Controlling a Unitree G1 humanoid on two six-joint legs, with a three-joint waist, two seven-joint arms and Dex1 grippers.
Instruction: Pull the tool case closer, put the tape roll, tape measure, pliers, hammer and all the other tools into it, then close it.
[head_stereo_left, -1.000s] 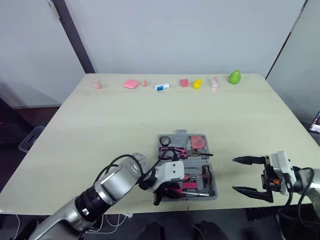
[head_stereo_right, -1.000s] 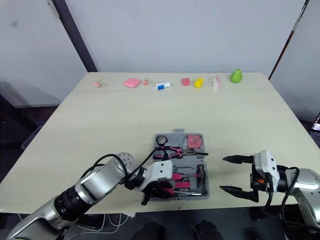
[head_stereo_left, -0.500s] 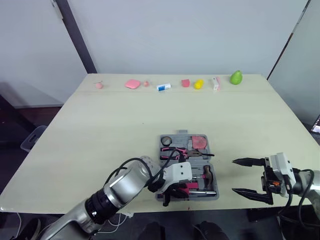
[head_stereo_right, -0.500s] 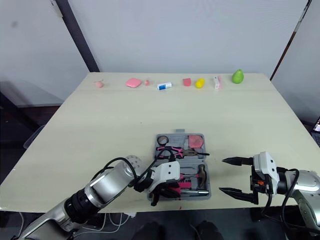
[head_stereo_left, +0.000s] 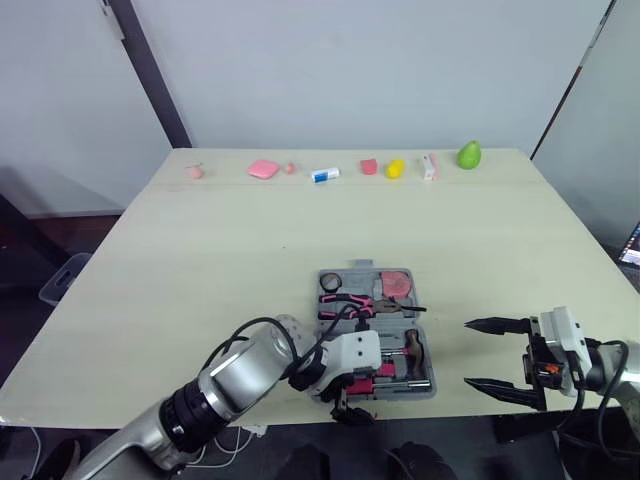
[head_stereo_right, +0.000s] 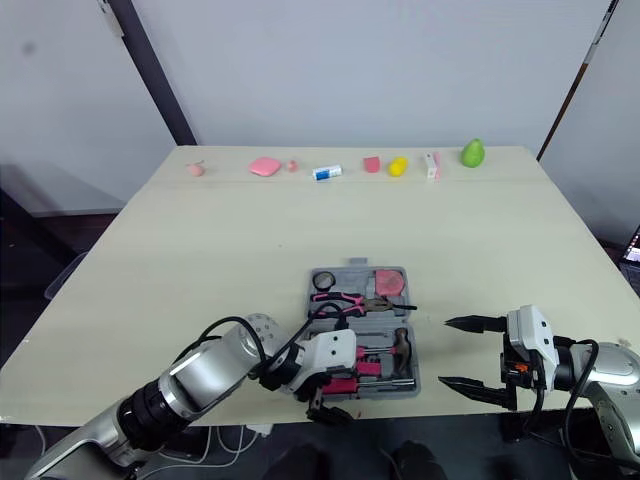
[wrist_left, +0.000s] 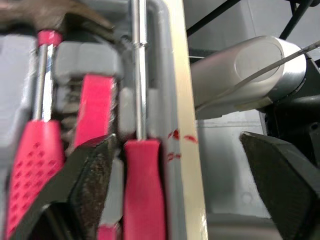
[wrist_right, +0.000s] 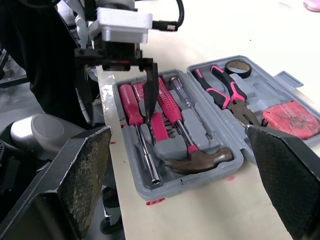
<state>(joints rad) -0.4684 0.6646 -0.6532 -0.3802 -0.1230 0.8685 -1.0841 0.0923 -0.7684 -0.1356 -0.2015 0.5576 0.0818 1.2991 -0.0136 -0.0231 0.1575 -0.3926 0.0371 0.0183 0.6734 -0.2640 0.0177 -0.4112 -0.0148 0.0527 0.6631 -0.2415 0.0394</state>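
The left claw (head_stereo_left: 352, 410) is spread wide apart at the bottom middle, right at the near edge of the open tool case (head_stereo_left: 431, 373). One finger (wrist_left: 85, 185) dips in beside a red screwdriver (wrist_left: 142, 195). The other hangs past the bench (head_stereo_left: 200, 260) edge. The right claw (head_stereo_left: 468, 351), also wide apart, sits at the lower right, well apart from the case. The hammer (head_stereo_left: 412, 345) and pliers (head_stereo_left: 350, 300) lie inside.
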